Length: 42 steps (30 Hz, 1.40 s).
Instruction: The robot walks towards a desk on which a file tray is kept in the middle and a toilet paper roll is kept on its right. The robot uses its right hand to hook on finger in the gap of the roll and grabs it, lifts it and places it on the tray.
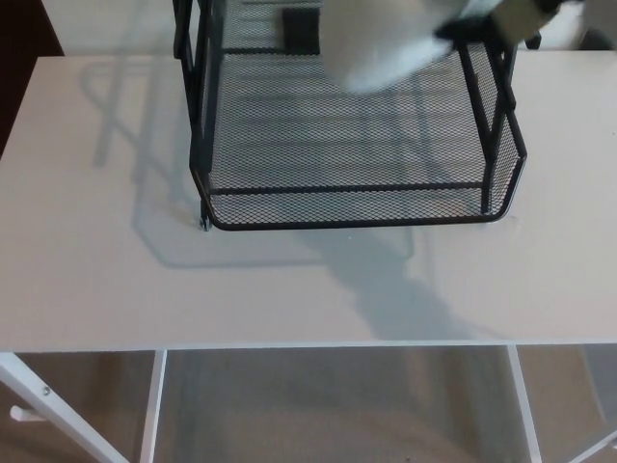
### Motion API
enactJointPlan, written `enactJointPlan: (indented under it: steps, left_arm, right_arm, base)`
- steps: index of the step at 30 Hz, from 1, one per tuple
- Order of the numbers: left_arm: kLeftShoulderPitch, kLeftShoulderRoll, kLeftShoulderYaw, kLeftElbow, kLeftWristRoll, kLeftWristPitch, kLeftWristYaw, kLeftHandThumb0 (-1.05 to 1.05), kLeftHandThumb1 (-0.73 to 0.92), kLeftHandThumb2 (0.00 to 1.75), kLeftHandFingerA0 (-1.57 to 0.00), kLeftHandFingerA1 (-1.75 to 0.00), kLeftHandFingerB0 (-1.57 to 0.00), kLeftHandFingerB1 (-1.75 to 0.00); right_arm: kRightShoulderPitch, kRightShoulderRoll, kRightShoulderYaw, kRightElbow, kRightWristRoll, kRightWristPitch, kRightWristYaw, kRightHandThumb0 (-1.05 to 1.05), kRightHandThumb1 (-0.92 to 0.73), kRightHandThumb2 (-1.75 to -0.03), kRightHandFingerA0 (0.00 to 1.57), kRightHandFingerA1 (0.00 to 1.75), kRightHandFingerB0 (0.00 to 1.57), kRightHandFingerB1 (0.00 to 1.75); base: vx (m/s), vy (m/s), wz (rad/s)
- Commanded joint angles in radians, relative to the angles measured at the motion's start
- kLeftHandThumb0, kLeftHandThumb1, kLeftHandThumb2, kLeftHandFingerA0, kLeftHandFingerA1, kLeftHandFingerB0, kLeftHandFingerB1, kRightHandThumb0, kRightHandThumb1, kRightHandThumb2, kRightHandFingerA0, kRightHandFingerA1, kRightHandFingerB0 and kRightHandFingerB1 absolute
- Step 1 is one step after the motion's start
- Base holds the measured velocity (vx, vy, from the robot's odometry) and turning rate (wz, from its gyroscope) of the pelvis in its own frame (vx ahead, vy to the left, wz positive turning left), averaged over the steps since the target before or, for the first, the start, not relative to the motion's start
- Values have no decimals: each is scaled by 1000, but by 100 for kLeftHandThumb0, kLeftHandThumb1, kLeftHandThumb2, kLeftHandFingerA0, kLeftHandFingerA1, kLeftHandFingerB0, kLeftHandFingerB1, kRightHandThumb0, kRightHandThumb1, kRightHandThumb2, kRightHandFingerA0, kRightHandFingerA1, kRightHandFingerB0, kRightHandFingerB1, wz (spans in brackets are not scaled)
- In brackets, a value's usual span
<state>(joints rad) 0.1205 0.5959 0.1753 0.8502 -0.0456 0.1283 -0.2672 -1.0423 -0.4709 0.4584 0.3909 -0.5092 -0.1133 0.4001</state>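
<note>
The left hand is not showing anywhere in the head view, and the left part of the white desk (87, 241) is lying bare.

In the middle, toward the far side, the black wire-mesh file tray (357, 207) is standing on the desk with its low front lip facing the near edge and taller frame posts rising on both sides. Its mesh floor is carrying nothing visible; a small dark block at the far back cannot be identified.

Above the tray's far right part, a blurred white mass, apparently the toilet paper roll (381, 43), is hanging in the air rather than resting on the mesh. Right of it, at the top edge, the robot's right hand (472, 24) is showing only as a dark smear, seemingly carrying the roll; whether its fingers are closed cannot be told from the blur.

Judging by this, the roll is being brought down into the tray. To do it well, the hand should be lowering the roll clear of the right frame post, over the middle of the mesh, and slipping its finger out only once the roll is sitting steady.
</note>
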Motion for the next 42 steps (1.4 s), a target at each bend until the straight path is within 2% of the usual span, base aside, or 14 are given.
enactJointPlan:
  steps: [1, 3, 8, 13, 17, 20, 21, 22, 24, 29, 30, 31, 37, 42]
  left_arm:
    - [-11, 14, -8, 24, 25, -3, 7, -85, 92, 69, -16, -54, -23, -44]
    - [-18, 13, -9, 30, 26, 0, 10, -81, 92, 69, -17, -55, -21, -44]
    - [-35, 13, -9, 68, 28, -20, 9, -84, 92, 69, -16, -55, -22, -45]
    - [-27, 17, -8, 45, 26, -6, 0, -82, 92, 71, -18, -56, -21, -44]
    - [-13, 13, 7, 33, 13, -18, -5, -83, 92, 68, -17, -54, -22, -44]
    - [-15, 11, 10, 37, 12, -18, -5, -83, 92, 68, -17, -54, -22, -44]
    - [-28, 12, 4, 64, 20, -28, 1, -83, 92, 69, -19, -55, -22, -44]
    - [-26, 13, 1, 63, 24, -36, 0, -82, 92, 69, -17, -57, -20, -45]
    - [-26, 14, -1, 64, 26, -41, -1, -82, 92, 69, -17, -57, -20, -45]
    - [-18, 15, 3, 26, 17, 1, -9, -83, 92, 69, -16, -54, -21, -44]
    - [-21, 18, -5, 34, 27, -7, -5, -83, 92, 69, -16, -54, -21, -44]
    - [0, 19, -1, -4, 20, -9, -16, -83, 92, 70, -15, -56, -21, -45]
    - [-8, 15, 9, 19, 14, 0, -3, -82, 92, 68, -16, -54, -22, -44]
    - [-10, 17, 6, 28, 15, -14, -13, -82, 92, 69, -14, -55, -19, -45]
  right_arm:
    - [-17, 26, 31, 52, -7, -62, 74, -27, -59, -61, 101, 143, 93, 61]
    - [-9, 41, 27, 52, 10, -46, 101, -27, -62, -62, 107, 129, 94, 62]
    - [12, 64, 31, 40, 8, -83, 99, -28, -60, -64, 102, 140, 93, 66]
    - [-7, 75, 28, 53, 10, -87, 120, -28, -61, -64, 101, 134, 93, 64]
    - [-12, 107, -15, 26, 49, 44, 181, -22, -65, -69, 103, 131, 92, 63]
    - [-10, 114, -26, 17, 42, 61, 198, -22, -65, -69, 103, 131, 92, 63]
    - [-54, 121, -16, 22, 39, 180, 307, -22, -67, -66, 104, 119, 83, 58]
    - [-65, 121, -11, 23, 34, 206, 332, -24, -68, -63, 104, 117, 82, 55]
    - [-70, 122, -10, 21, 30, 222, 347, -24, -68, -63, 104, 117, 82, 55]
    - [-119, 117, 2, 31, 28, 292, 445, -29, -64, -58, 93, 87, 69, 48]
    - [-126, 116, 4, 33, 27, 299, 458, -29, -64, -58, 93, 87, 69, 48]
    - [-172, 105, 36, 49, 8, 338, 548, -39, -66, -59, 87, 72, 61, 42]
    - [-200, 98, 70, 80, -1, 323, 615, -43, -65, -60, 74, 60, 55, 41]
    - [-222, 101, 78, 84, 1, 353, 648, -48, -62, -59, 69, 64, 44, 35]
  base:
    - [0, 0, 0]
    - [0, 0, 0]
    - [0, 0, 0]
    - [0, 0, 0]
    - [0, 0, 0]
    - [0, 0, 0]
    - [0, 0, 0]
    - [0, 0, 0]
    - [0, 0, 0]
    - [0, 0, 0]
    - [0, 0, 0]
    - [0, 0, 0]
    - [0, 0, 0]
    - [0, 0, 0]
